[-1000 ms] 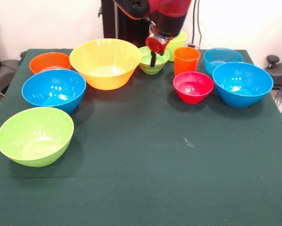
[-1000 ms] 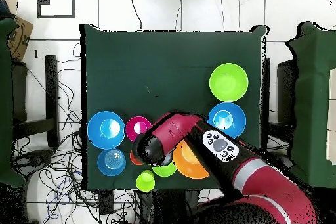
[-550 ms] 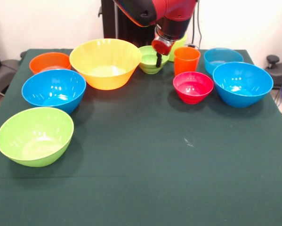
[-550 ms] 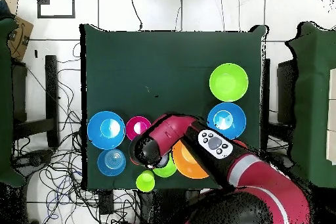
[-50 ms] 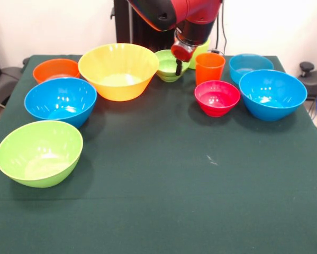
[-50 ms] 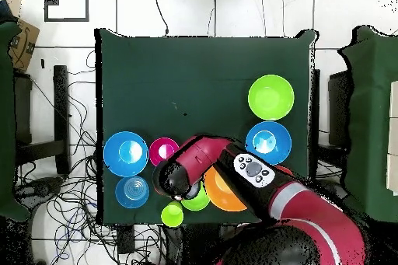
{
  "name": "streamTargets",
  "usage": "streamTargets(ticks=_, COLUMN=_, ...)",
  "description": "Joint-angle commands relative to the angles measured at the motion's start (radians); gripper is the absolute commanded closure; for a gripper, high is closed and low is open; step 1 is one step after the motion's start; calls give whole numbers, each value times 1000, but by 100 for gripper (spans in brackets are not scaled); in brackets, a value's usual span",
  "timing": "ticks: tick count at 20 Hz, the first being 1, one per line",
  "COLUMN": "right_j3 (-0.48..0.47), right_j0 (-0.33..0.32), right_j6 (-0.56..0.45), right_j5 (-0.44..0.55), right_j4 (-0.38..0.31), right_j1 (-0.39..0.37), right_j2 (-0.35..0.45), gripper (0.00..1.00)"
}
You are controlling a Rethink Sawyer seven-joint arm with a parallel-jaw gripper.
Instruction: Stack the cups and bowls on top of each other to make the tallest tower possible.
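Bowls, front view: the small green bowl [image 5: 170, 65] looked like two, one nested in the other; it sat near the table's [image 5: 163, 185] far edge, between the yellow bowl [image 5: 118, 70] and the orange cup [image 5: 209, 67].
Gripper [image 5: 178, 67], front view: its dark tip dipped over the small green bowl's rim; finger state could not be told.
Overhead view: the arm [image 6: 233, 172] partly hid the bowl.
Step, judged: seizing that bowl's rim; next, lifting it clear toward a larger bowl.
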Motion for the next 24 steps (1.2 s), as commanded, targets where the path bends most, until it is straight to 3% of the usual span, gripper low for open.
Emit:
streamTargets(ticks=1, right_j3=-32, right_j0=48, right_j6=-132, right_j5=-19, right_j4=-127, right_j1=58, right_j2=-59, gripper=0)
streamTargets(ticks=13, right_j3=-16, right_j0=37, right_j6=-126, right_j5=-44, right_j4=-131, right_j1=38, right_j2=-48, gripper=0)
streamTargets(ticks=24, right_j3=-48, right_j0=46, right_j6=-122, right_j5=-40, right_j4=-156, right_j1=82, right_j2=-74, gripper=0)
